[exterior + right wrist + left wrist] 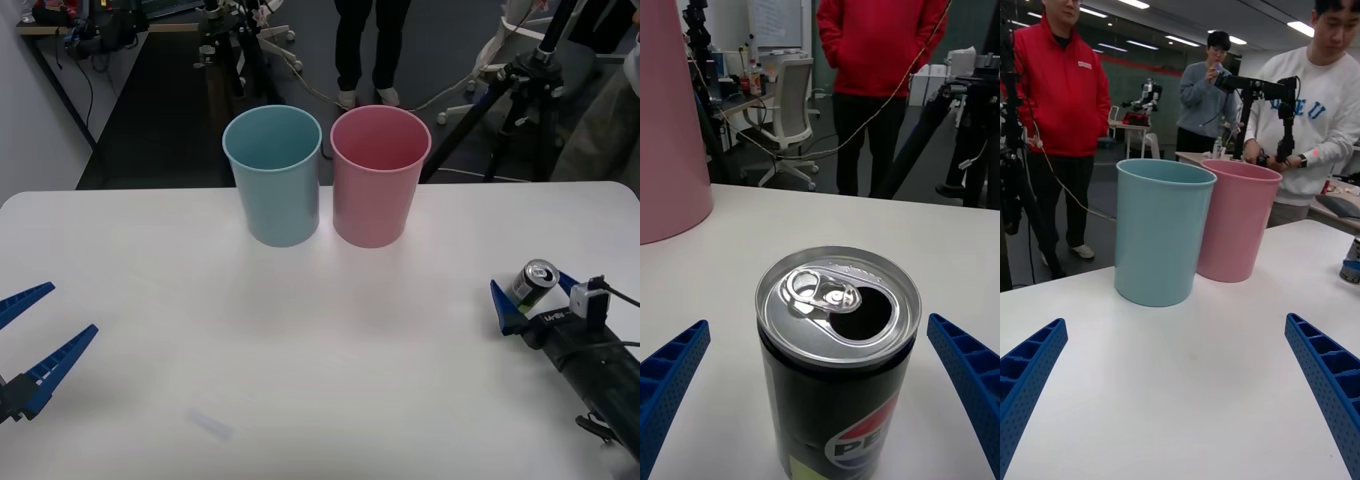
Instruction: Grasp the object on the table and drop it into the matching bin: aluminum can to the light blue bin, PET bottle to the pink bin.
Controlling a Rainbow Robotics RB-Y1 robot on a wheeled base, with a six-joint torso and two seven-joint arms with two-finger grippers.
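Aluminum can (533, 282) opened, upright between right gripper's (534, 297) spread jaws — light blue bin (274, 175), pink bin (379, 175) seemingly empty, left gripper (38, 332) open-jawed

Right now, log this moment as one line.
right end effector: open, straddling upright can | left end effector: open, idle near table edge | blue bin, pink bin: side by side
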